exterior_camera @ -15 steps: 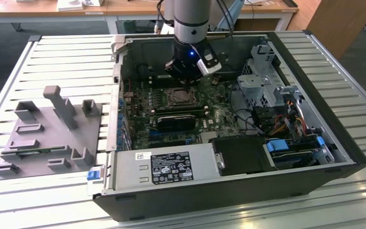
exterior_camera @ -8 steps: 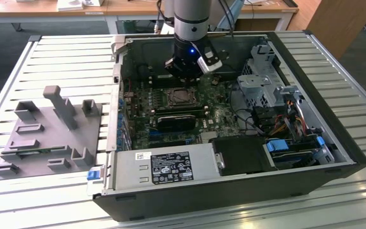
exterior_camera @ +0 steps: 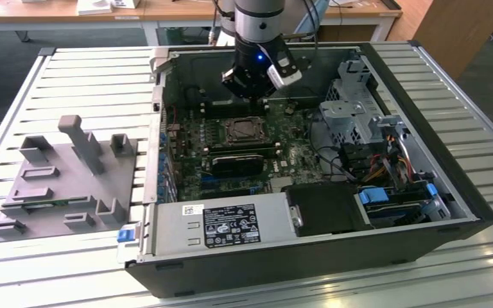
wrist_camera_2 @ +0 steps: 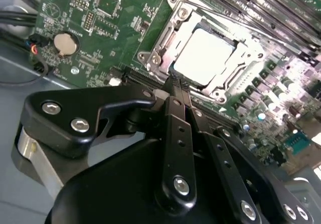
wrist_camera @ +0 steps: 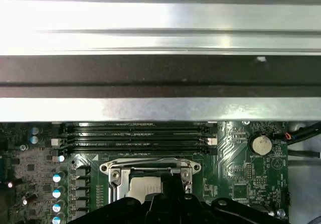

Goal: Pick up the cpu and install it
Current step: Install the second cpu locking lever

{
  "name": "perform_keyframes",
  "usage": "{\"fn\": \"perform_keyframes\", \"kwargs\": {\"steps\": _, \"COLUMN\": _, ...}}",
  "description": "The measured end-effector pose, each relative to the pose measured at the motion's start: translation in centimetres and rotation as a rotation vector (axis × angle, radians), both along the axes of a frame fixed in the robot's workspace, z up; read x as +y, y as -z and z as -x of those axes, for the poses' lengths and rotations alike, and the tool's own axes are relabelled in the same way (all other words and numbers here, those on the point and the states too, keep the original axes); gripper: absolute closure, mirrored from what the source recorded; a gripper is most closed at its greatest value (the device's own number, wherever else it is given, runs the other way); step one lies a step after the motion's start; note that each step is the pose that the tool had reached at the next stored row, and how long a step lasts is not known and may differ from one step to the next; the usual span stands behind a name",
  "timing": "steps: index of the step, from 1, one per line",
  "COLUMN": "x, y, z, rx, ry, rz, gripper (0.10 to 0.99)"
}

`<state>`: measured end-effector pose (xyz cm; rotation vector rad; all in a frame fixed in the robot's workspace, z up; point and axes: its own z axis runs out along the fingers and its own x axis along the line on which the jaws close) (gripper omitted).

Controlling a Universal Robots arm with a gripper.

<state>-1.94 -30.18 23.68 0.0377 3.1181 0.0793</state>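
In the exterior view we see the gripper (exterior_camera: pixel 251 96) above the motherboard (exterior_camera: pixel 229 151) inside the open computer case (exterior_camera: pixel 452 192), just behind the socket frame (exterior_camera: pixel 244 130), with a grey fixture block (exterior_camera: pixel 67 179) on the table at the exterior view's left. In the second wrist view we find the cpu (wrist_camera_2: pixel 203 57) seated flat in the socket frame (wrist_camera_2: pixel 165 38), while the fingers (wrist_camera_2: pixel 178 91) are pressed together with nothing between them. In the first wrist view we see the cpu (wrist_camera: pixel 143 188) in the frame just beside the memory slots (wrist_camera: pixel 135 133).
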Motion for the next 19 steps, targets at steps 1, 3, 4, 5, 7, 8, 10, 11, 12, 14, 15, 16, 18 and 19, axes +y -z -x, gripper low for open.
{"fn": "perform_keyframes", "kwargs": {"steps": 1, "x": -0.04, "y": 0.0, "z": -0.01, "rx": -0.0001, "ry": 0.0, "rz": 0.0, "gripper": 0.98}}
{"fn": "perform_keyframes", "kwargs": {"steps": 3, "x": -0.26, "y": -0.01, "z": 0.0, "rx": 0.0001, "ry": 0.0, "rz": 0.0, "gripper": 0.98}}
{"fn": "perform_keyframes", "kwargs": {"steps": 4, "x": -0.45, "y": -0.01, "z": 0.0, "rx": 0.0001, "ry": 0.0, "rz": 0.0, "gripper": 0.98}}
{"fn": "perform_keyframes", "kwargs": {"steps": 5, "x": -0.63, "y": -0.01, "z": 0.0, "rx": 0.0001, "ry": 0.0, "rz": 0.0, "gripper": 0.98}}
{"fn": "perform_keyframes", "kwargs": {"steps": 7, "x": -1.09, "y": -0.01, "z": 0.0, "rx": 0.0001, "ry": 0.0, "rz": 0.0, "gripper": 0.98}}
{"fn": "perform_keyframes", "kwargs": {"steps": 8, "x": -1.34, "y": 0.0, "z": 0.0, "rx": 0.0002, "ry": 0.0, "rz": 0.0, "gripper": 0.98}}
{"fn": "perform_keyframes", "kwargs": {"steps": 10, "x": -1.9, "y": -0.01, "z": 0.0, "rx": 0.0006, "ry": 0.0, "rz": 0.0, "gripper": 0.98}}
{"fn": "perform_keyframes", "kwargs": {"steps": 11, "x": -2.15, "y": -0.01, "z": 0.0, "rx": 0.0011, "ry": 0.0, "rz": 0.0, "gripper": 0.98}}
{"fn": "perform_keyframes", "kwargs": {"steps": 12, "x": -2.27, "y": -0.01, "z": -0.04, "rx": 0.0037, "ry": 0.0, "rz": 0.0, "gripper": 0.98}}
{"fn": "perform_keyframes", "kwargs": {"steps": 14, "x": -2.32, "y": -0.02, "z": -0.23, "rx": 0.0178, "ry": 0.0, "rz": 0.0, "gripper": 0.98}}
{"fn": "perform_keyframes", "kwargs": {"steps": 15, "x": -2.35, "y": -0.02, "z": -0.27, "rx": 0.0225, "ry": 0.0, "rz": 0.0, "gripper": 0.98}}
{"fn": "perform_keyframes", "kwargs": {"steps": 16, "x": -2.41, "y": -0.02, "z": -0.29, "rx": 0.0247, "ry": 0.0, "rz": 0.0, "gripper": 0.98}}
{"fn": "perform_keyframes", "kwargs": {"steps": 18, "x": -2.62, "y": -0.02, "z": -0.3, "rx": 0.0252, "ry": 0.0, "rz": 0.0, "gripper": 0.98}}
{"fn": "perform_keyframes", "kwargs": {"steps": 19, "x": -2.78, "y": -0.02, "z": -0.29, "rx": 0.0252, "ry": 0.0, "rz": 0.0, "gripper": 0.98}}
